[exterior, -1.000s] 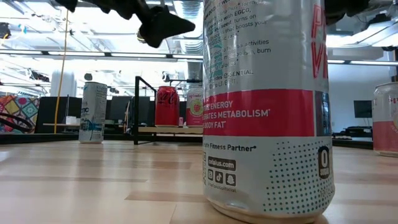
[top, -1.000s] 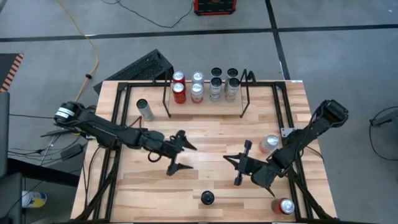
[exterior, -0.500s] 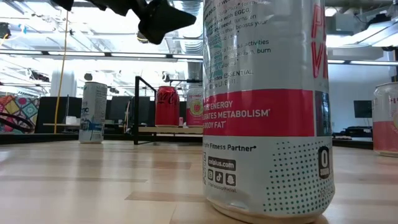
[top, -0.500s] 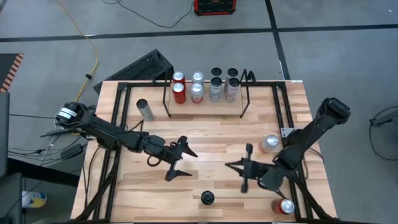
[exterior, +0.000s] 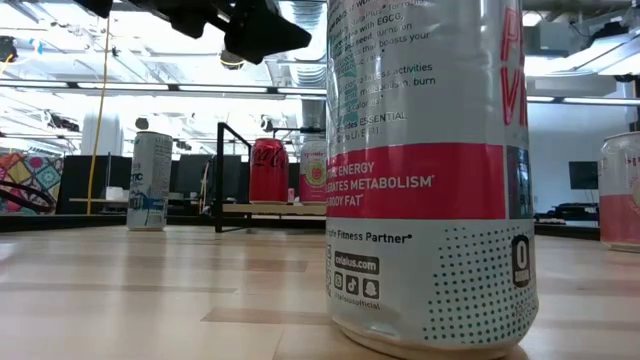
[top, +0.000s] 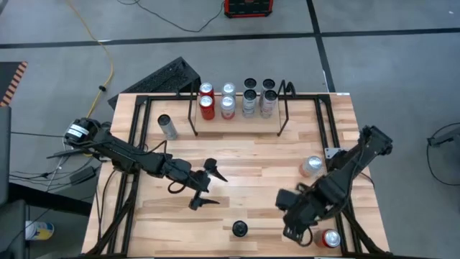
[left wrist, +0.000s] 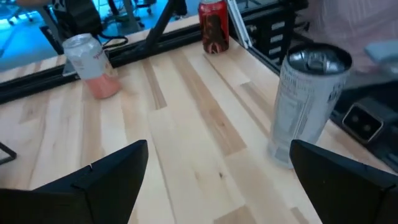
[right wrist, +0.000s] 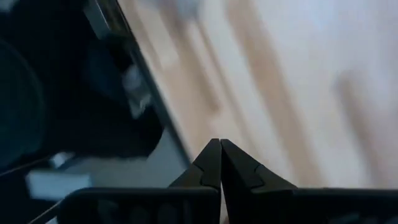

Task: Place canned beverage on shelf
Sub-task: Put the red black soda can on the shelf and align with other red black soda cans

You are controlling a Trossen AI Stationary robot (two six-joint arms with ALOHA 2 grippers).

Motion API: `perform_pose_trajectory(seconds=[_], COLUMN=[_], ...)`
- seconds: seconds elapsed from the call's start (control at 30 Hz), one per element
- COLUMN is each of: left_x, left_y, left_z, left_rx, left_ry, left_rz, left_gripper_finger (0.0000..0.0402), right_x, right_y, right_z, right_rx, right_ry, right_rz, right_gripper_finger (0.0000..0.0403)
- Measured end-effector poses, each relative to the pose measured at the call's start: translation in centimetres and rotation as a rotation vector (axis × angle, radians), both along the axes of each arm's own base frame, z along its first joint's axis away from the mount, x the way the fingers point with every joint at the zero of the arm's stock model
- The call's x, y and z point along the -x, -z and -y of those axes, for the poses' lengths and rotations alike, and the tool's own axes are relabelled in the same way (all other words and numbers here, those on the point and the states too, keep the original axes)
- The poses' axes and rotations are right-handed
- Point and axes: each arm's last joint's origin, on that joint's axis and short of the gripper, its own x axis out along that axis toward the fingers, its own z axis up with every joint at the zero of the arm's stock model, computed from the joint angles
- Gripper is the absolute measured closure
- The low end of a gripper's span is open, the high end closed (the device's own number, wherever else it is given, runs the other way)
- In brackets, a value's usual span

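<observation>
Risk: toppling can (top: 239,229) near table's front edge.
Left gripper (top: 203,185) wide, empty; right gripper (top: 289,232) closed, empty.

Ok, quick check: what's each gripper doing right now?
Left gripper: open, empty, over the table's middle.
Right gripper: shut, holding nothing, near the table's front right.

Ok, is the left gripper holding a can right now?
No, the left gripper hangs open and empty over the table; in its wrist view the nearest can stands untouched ahead.
</observation>
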Motion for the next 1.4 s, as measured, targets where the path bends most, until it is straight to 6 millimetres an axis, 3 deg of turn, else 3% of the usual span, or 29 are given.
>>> perform_pose_trajectory(seconds=[0.2,0.43,0.57,0.7,0.9,1.17,1.4], left_x=[0.0,0.1,0.1,0.1,0.1,0.1,0.2], left_y=[0.1,0.2,0.2,0.1,0.0,0.2,0.5], left_z=[0.0,0.1,0.1,0.2,0.2,0.2,0.2], left_rx=[-0.054,-0.046,-0.025,-0.01,0.006,0.016,0.02], left_ry=[0.034,0.071,0.065,0.07,0.066,0.069,0.064], left_rz=[0.003,-0.01,-0.013,-0.009,-0.008,-0.026,-0.061], left_gripper_finger=[0.0024,0.0024,0.0024,0.0024,0.0024,0.0024,0.0024], right_x=[1.2,4.2,6.5,7.3,7.3,7.3,7.7], right_y=[0.6,0.3,0.4,0.4,0.5,1.4,3.4], right_z=[-2.5,-4.0,-4.8,-5.2,-5.3,-6.2,-6.2], right_rx=[-0.078,-0.07,-0.003,0.006,0.009,0.013,0.05], right_ry=[0.123,0.344,0.406,0.431,0.474,0.509,0.516], right_rz=[-0.224,-0.336,-0.401,-0.413,-0.406,-0.429,-0.535], right_gripper_finger=[0.0372,0.0358,0.0346,0.0324,0.0265,0.0151,0.0083])
